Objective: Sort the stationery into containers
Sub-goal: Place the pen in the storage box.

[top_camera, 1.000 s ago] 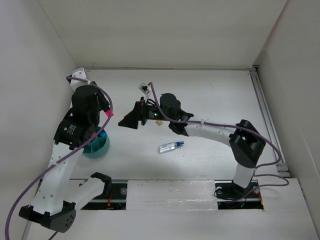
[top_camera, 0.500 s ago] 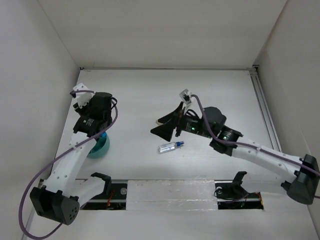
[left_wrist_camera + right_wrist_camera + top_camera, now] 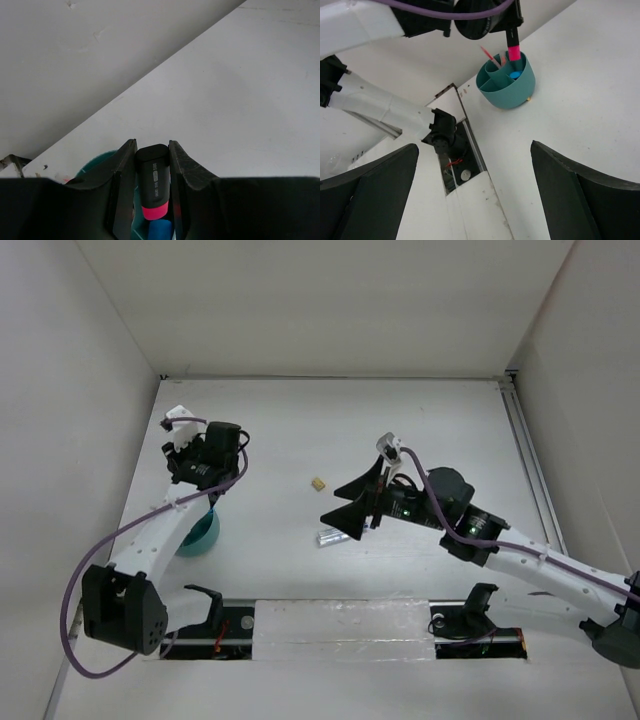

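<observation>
The left gripper (image 3: 152,145) pinches the black marker (image 3: 152,180) by its black part, over the cup (image 3: 506,87) on the left. It seems light, hard and slippery. The right gripper (image 3: 474,150) gapes wide, holding nothing.

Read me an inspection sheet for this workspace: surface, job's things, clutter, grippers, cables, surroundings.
Surface: white table.
Job's things: teal cup, divided inside, holds a pencil and a blue-capped item; eraser loose mid-table; clear bottle lying partly hidden under the right gripper.
Clutter: nothing seen.
Grippers: left gripper shut on a marker, pink end down over the cup; right gripper open, empty.
Cables: purple cables loop along both arms.
Surroundings: white walls on three sides; rail along the right edge.
</observation>
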You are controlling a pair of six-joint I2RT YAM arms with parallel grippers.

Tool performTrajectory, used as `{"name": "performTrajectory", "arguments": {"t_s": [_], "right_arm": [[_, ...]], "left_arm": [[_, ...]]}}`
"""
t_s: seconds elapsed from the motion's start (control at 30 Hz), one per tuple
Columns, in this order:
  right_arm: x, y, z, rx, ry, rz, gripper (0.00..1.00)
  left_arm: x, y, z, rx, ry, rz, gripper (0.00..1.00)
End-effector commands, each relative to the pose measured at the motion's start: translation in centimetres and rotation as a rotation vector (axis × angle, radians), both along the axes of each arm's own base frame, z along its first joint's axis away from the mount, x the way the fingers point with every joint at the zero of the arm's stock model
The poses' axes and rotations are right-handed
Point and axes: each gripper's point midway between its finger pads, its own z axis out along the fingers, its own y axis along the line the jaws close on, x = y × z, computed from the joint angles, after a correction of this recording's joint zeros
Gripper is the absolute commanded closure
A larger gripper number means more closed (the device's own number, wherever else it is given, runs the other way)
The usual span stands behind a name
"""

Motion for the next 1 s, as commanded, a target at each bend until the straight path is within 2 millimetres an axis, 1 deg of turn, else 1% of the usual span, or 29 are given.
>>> {"name": "performTrajectory", "arguments": {"t_s": [0.0, 0.03, 0.07, 0.1, 0.13, 0.2, 0.23, 0.27, 0.33, 0.4, 0.43, 0.47, 0.57, 0.6, 0.63, 0.67, 0.7, 0.77, 0.8, 0.83, 0.87, 0.9, 0.93, 0.97], "right_arm": [[-1.0, -0.7, 1.7, 0.040, -0.067, 0.023, 0.00], [-1.1, -0.9, 2.1, 0.050, -0.074, 0.023, 0.00], [-1.0, -1.0, 1.9, 0.043, -0.068, 0.014, 0.00], [-1.1, -1.2, 1.9, 0.046, -0.071, 0.013, 0.00], [-1.1, -1.2, 1.9, 0.046, -0.071, 0.013, 0.00], [-1.4, -1.6, 2.6, 0.065, -0.085, 0.013, 0.00], [-1.2, -1.7, 2.1, 0.055, -0.087, 0.004, 0.00], [-1.4, -1.9, 2.3, 0.057, -0.089, 0.004, 0.00], [-1.2, -2.0, 2.3, 0.057, -0.089, -0.009, 0.00], [-1.5, -2.4, 2.8, 0.067, -0.096, -0.009, 0.00], [-1.3, -2.4, 2.8, 0.067, -0.095, -0.020, 0.00], [-1.4, -2.6, 2.3, 0.055, -0.098, -0.020, 0.00], [-1.3, -3.1, 3.1, 0.074, -0.110, -0.042, 0.00], [-1.4, -3.1, 2.8, 0.067, -0.105, -0.042, 0.00], [-1.5, -3.3, 3.1, 0.074, -0.110, -0.042, 0.00], [-1.5, -3.3, 3.1, 0.074, -0.110, -0.042, 0.00], [-1.5, -3.3, 3.1, 0.074, -0.110, -0.042, 0.00], [-1.5, -3.3, 3.1, 0.074, -0.110, -0.042, 0.00], [-1.5, -3.3, 3.1, 0.074, -0.110, -0.042, 0.00], [-1.4, -3.5, 3.4, 0.079, -0.123, -0.052, 0.00], [-1.4, -3.5, 3.4, 0.079, -0.123, -0.052, 0.00], [-1.4, -3.5, 3.4, 0.079, -0.123, -0.052, 0.00], [-1.4, -3.5, 3.4, 0.079, -0.123, -0.052, 0.00], [-1.4, -3.5, 3.4, 0.079, -0.123, -0.052, 0.00]], "left_arm": [[0.3, 0.7, 0.7, 0.045, -0.023, 0.068, 1.00], [0.4, 0.7, 0.4, 0.041, -0.024, 0.071, 1.00], [0.2, 1.0, -0.1, 0.065, -0.004, 0.091, 1.00], [0.0, 1.1, -0.1, 0.066, -0.012, 0.104, 1.00], [-0.3, 1.1, -0.7, 0.072, 0.018, 0.108, 1.00], [-0.6, 1.3, -0.7, 0.068, 0.002, 0.128, 1.00], [-0.9, 1.4, -1.1, 0.074, 0.019, 0.128, 1.00], [-0.8, 1.4, -1.1, 0.068, 0.009, 0.131, 1.00], [-1.3, 1.4, -1.8, 0.060, 0.018, 0.130, 1.00], [-1.4, 1.4, -1.6, 0.051, -0.001, 0.133, 1.00], [-1.5, 1.4, -2.0, 0.046, 0.012, 0.127, 1.00], [-1.5, 1.3, -2.2, 0.038, 0.016, 0.124, 1.00], [-1.5, 1.3, -2.8, 0.036, 0.021, 0.129, 1.00], [-1.7, 1.3, -2.9, 0.033, 0.021, 0.133, 1.00], [-1.6, 1.3, -2.9, 0.033, 0.028, 0.137, 1.00], [-1.6, 1.1, -3.5, 0.027, 0.046, 0.133, 1.00], [-1.7, 1.1, -3.3, 0.029, 0.050, 0.133, 1.00], [-1.7, 0.9, -3.8, 0.027, 0.055, 0.145, 1.00], [-2.2, 0.8, -3.8, 0.052, 0.078, 0.147, 1.00], [-2.3, 0.5, -4.3, 0.058, 0.067, 0.161, 1.00], [-2.2, 0.5, -4.2, 0.054, 0.066, 0.170, 1.00], [-2.0, 0.4, -4.1, 0.048, 0.060, 0.179, 0.97], [-2.6, 0.7, -4.0, 0.069, 0.082, 0.193, 0.95], [-2.6, 0.7, -4.1, 0.067, 0.083, 0.201, 0.95]]}}
